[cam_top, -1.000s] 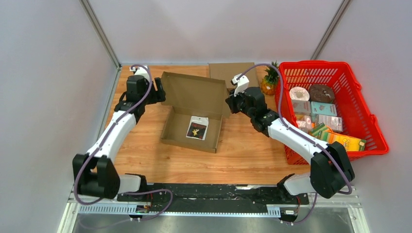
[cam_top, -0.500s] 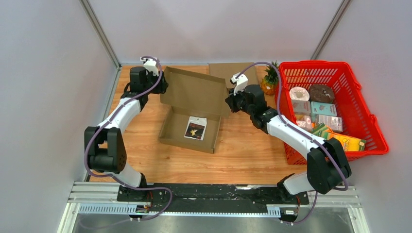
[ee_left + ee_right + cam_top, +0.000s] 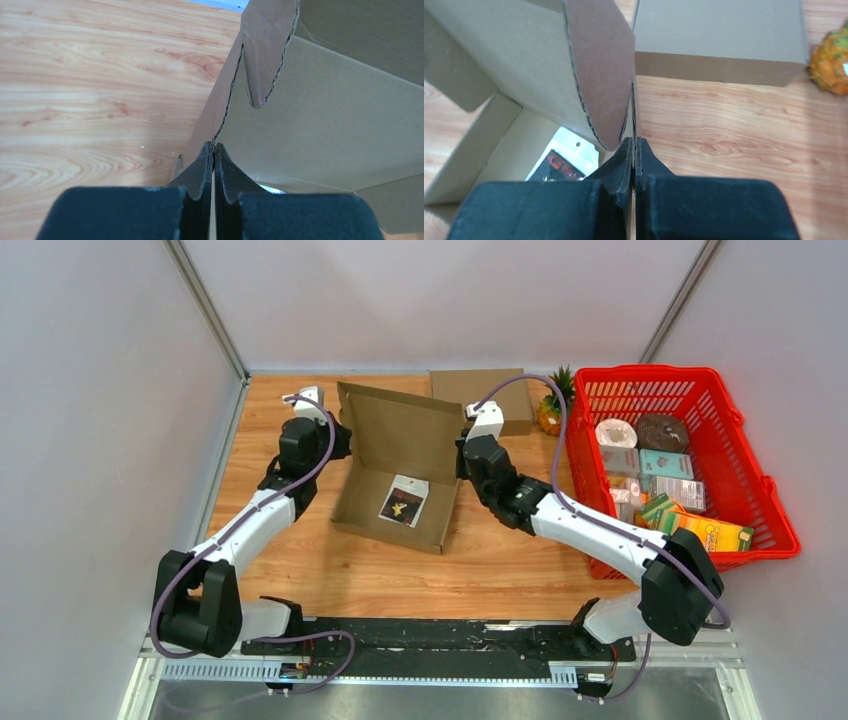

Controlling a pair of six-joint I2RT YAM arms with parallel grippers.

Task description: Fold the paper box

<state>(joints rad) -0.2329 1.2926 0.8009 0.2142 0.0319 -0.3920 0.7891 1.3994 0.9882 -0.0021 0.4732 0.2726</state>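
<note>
The brown paper box (image 3: 352,495) lies open mid-table with its lid (image 3: 400,430) raised steeply over the tray. A white packet with a black and red label (image 3: 402,502) rests inside; the right wrist view also catches this packet (image 3: 559,162). My left gripper (image 3: 340,440) is shut on the lid's left edge. In the left wrist view my left gripper (image 3: 213,148) pinches the corrugated edge below a side flap (image 3: 265,50). My right gripper (image 3: 462,455) is shut on the lid's right edge. The right wrist view shows my right gripper (image 3: 634,142) beside the lid's right flap (image 3: 604,65).
A closed cardboard box (image 3: 490,390) stands at the back, just behind the lid. A small pineapple (image 3: 553,410) sits next to it. A red basket (image 3: 700,400) with several groceries fills the right side. Bare wooden tabletop (image 3: 500,550) lies in front of the box.
My left gripper came in from the left and closed on the lid's left edge. The lid now stands more upright, and my right gripper stayed in nearly the same place.
</note>
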